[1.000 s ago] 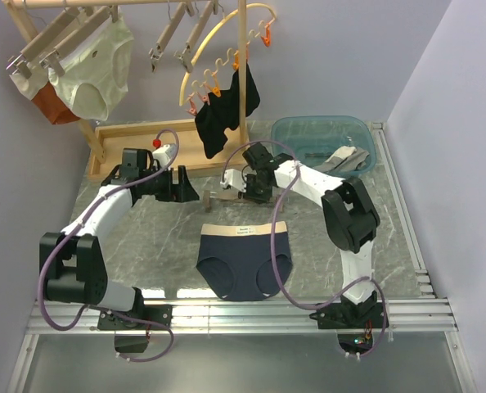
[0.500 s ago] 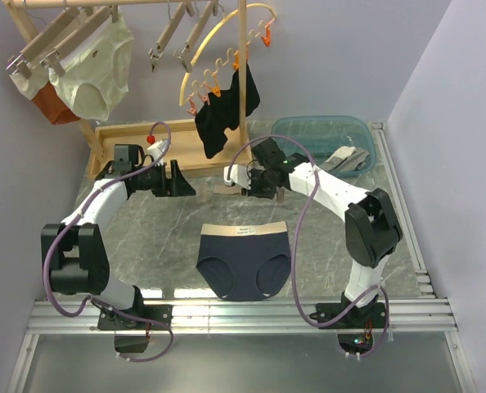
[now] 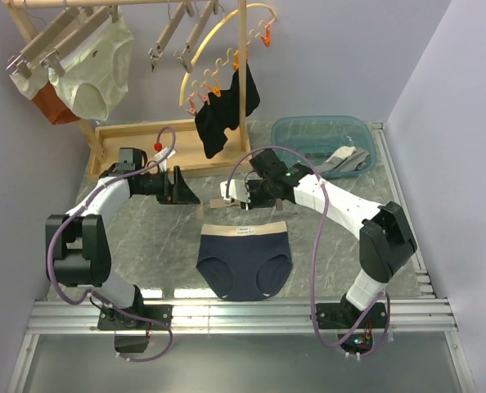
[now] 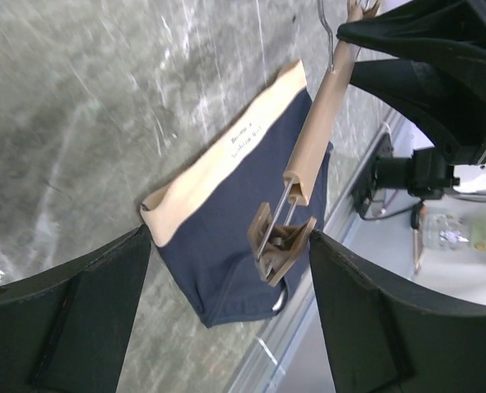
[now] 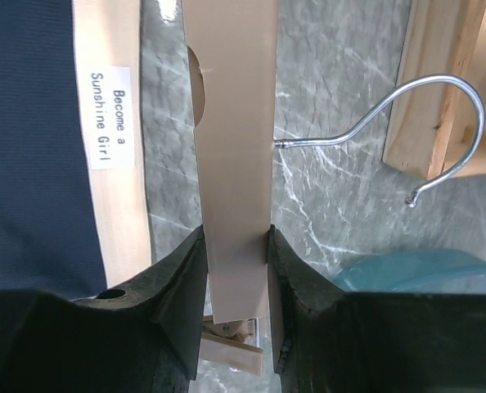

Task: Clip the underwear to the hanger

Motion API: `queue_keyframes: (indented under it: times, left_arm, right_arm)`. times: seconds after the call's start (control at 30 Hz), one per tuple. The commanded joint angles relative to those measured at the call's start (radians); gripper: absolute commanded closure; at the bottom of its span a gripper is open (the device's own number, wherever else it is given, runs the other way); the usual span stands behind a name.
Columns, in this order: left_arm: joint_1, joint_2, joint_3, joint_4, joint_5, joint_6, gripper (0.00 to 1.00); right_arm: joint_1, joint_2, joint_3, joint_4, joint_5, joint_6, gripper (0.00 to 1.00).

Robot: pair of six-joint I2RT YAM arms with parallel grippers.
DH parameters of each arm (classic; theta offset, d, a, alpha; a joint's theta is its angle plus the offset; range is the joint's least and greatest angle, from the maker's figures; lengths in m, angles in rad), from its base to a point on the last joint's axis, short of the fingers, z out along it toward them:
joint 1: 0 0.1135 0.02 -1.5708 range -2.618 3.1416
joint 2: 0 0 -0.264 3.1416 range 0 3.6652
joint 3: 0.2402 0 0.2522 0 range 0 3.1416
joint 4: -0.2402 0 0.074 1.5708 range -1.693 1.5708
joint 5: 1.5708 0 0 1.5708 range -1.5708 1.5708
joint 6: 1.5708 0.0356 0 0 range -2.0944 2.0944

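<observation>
Navy-blue underwear (image 3: 245, 264) lies flat on the marble table (image 3: 145, 233), just beside the wooden hanger (image 5: 231, 139) clamped in the right gripper (image 5: 235, 235); the left gripper (image 4: 228, 237) hovers nearby, jaws wide apart.

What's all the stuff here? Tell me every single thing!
underwear: one, navy with tan waistband, flat on table, near middle
hanger: one, light wood with wire hook, held beside waistband
cream briefs: one, hanging top left
rust cloth: one, behind cream briefs
black garment: one, on orange pegs, back middle
yellow hanger: one, curved, above black garment
empty hangers: two, wood, on top rail
tray: one, wood, back left
tub: one, clear blue, back right
table: one, grey marble
left fingers: two, black, open, holding nothing
right fingers: two, black, shut on hanger
</observation>
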Motion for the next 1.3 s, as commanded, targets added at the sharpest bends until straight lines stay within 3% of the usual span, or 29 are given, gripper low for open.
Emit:
queue_keyframes:
  times: [0.0, 0.43, 0.83, 1.27]
  left_arm:
    - [-0.009, 0.011, 0.031, -0.050, 0.066, 0.057, 0.17]
    - [-0.021, 0.008, 0.022, -0.070, 0.134, 0.116, 0.26]
    - [-0.054, 0.019, 0.028, -0.052, 0.169, 0.100, 0.47]
    - [-0.054, 0.049, 0.059, -0.118, 0.219, 0.157, 0.98]
  right_arm:
    - [0.015, -0.048, 0.009, 0.022, -0.005, -0.019, 1.00]
    - [0.026, -0.029, 0.026, 0.013, -0.008, -0.015, 1.00]
    - [0.046, -0.028, 0.030, 0.010, -0.006, -0.013, 1.00]
    - [0.046, -0.022, 0.024, 0.031, 0.012, -0.013, 1.00]
